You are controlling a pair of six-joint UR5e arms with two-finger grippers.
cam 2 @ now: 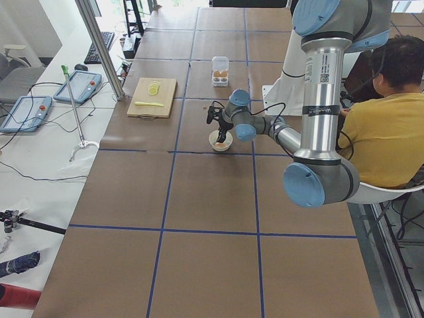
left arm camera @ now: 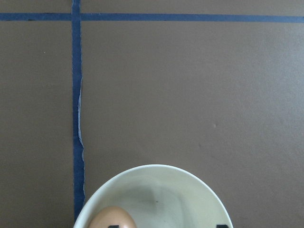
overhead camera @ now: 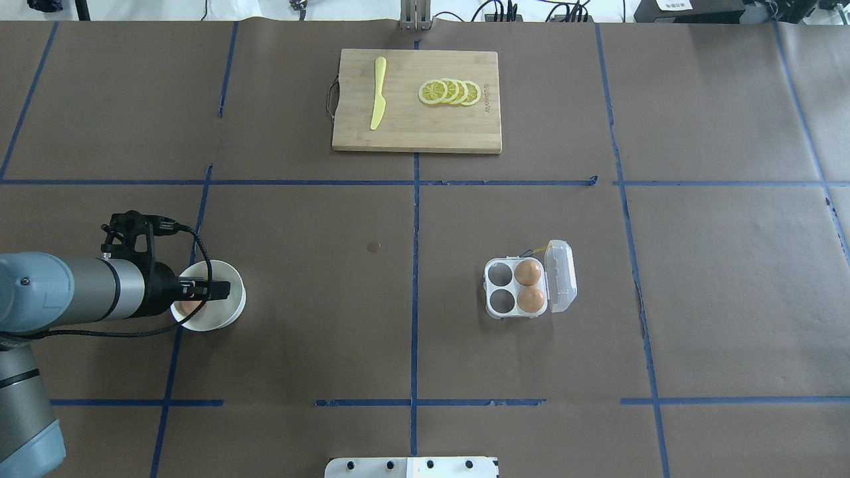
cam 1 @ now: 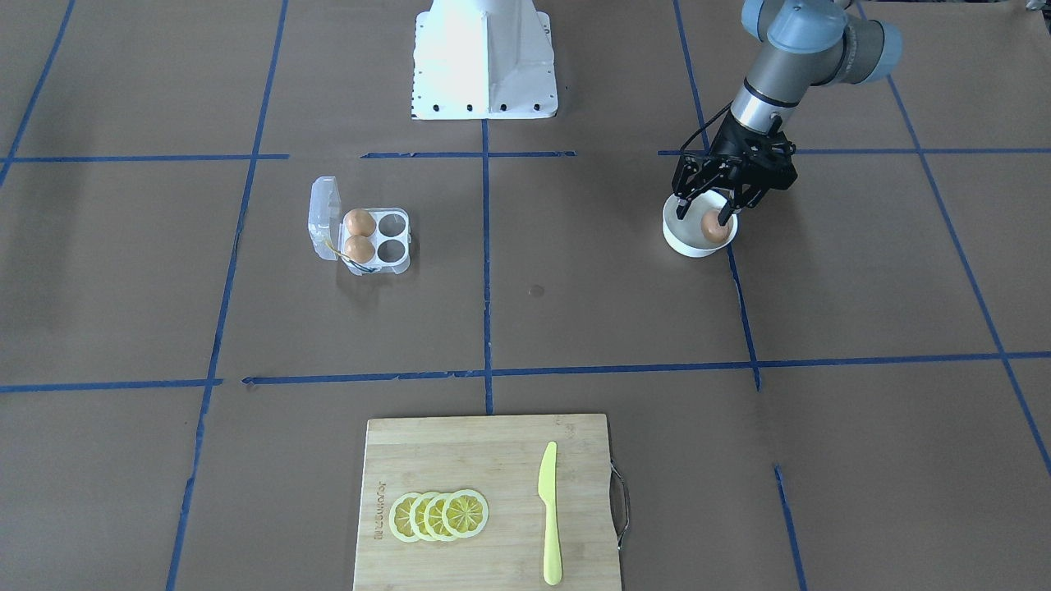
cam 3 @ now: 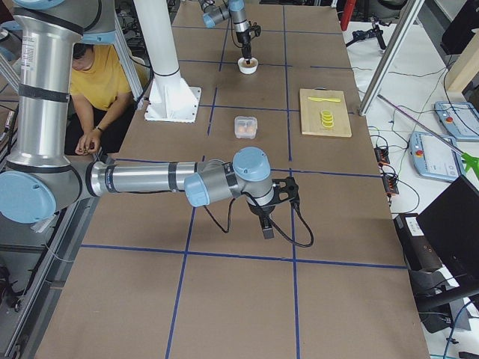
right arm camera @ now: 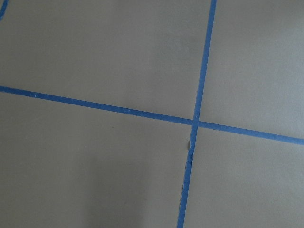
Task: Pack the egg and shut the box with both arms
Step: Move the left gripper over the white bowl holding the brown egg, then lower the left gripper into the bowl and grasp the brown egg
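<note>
We cannot read the stamp on the cutting board (cam 1: pixel 493 460). The left gripper (cam 1: pixel 704 215) hangs spread wide over the bowl (cam 1: pixel 681 238) — the egg (cam 1: pixel 713 231) lies inside, partly hidden by one finger. Overhead, the box (overhead camera: pixel 499 289) sits at 3 o'clock from the bowl, lid open. Right gripper (cam 3: pixel 267 230) — we cannot tell its opening.

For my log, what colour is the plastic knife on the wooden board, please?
The plastic knife is pale yellow-green, clearest in the front-facing view.

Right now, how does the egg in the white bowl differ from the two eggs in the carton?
The bowl egg lies alone in the white bowl; the carton eggs sit side by side in two cells of the clear egg carton, beside its open lid. The bowl egg is under the open jaws of the left gripper; the carton eggs have no gripper near. All three look smooth and brown-orange.
</note>
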